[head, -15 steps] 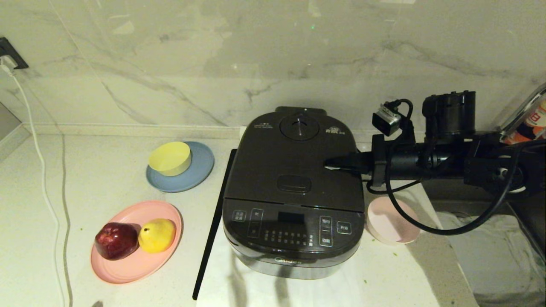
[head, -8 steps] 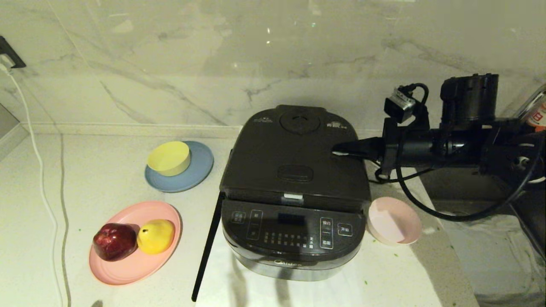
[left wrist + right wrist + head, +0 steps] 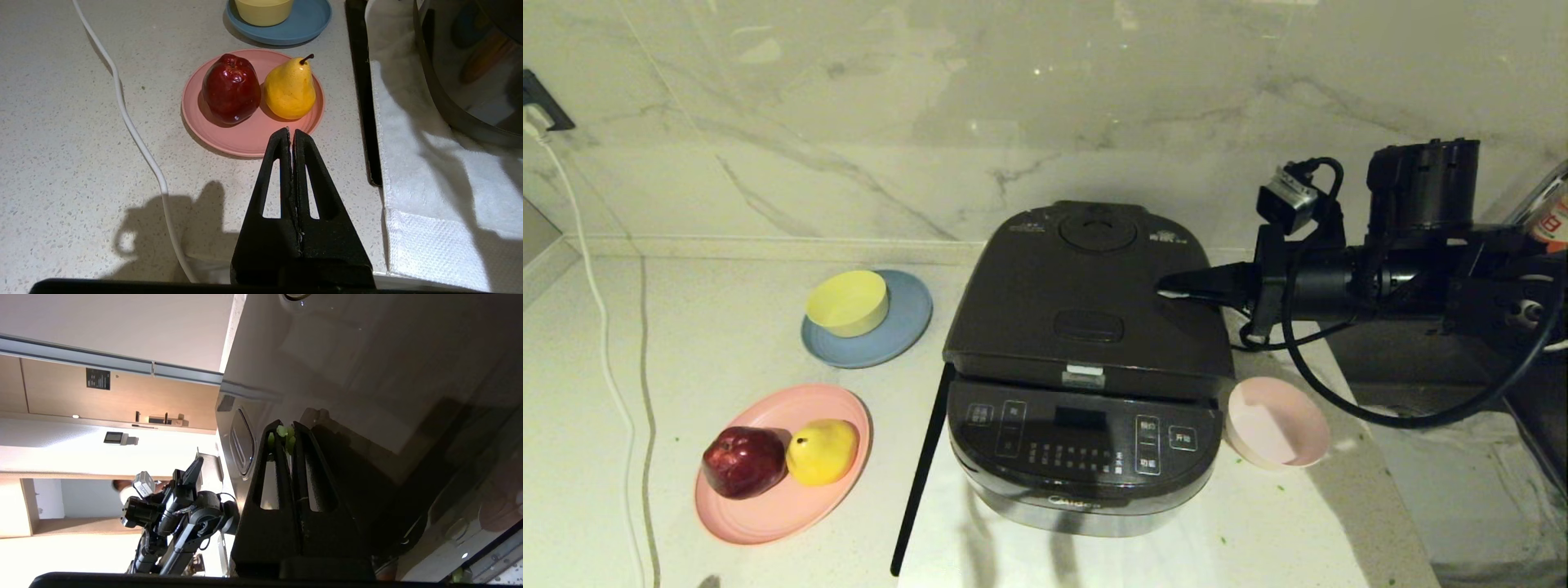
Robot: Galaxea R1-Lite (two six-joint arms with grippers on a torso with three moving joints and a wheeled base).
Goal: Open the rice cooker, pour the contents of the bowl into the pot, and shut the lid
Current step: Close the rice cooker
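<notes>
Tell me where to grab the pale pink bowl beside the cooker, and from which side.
Grip the bowl by its thin rim on the side away from the rice cooker, coming from above; it sits upright and open, and the cooker crowds the other side.

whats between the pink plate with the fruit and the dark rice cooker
In the head view, a thin black strip edging a white cloth lies between the flat pink plate and the dark boxy rice cooker; otherwise bare speckled counter.
</notes>
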